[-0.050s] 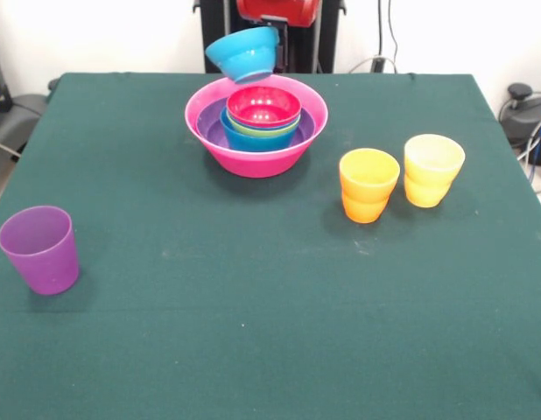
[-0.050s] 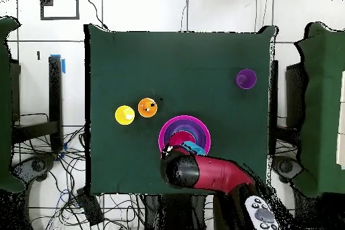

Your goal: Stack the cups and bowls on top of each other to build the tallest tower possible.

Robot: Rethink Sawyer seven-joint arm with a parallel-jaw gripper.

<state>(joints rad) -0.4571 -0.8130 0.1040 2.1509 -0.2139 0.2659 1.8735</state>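
Note:
The tower is a nest of bowls at the far middle of the table. Its base is the wide hot-pink bowl, which holds a purple bowl, a blue bowl, a lime green bowl and, on top, a small red-pink bowl. A cyan bowl hangs tilted in the air over the tower's far rim, with my gripper shut on its rim. The orange cup and yellow cup stand upright side by side. The purple cup stands alone.
The red arm reaches over the table's edge and covers part of the pink bowl in the overhead view. Cables and equipment lie beyond the table's sides. Green cloth covers the table.

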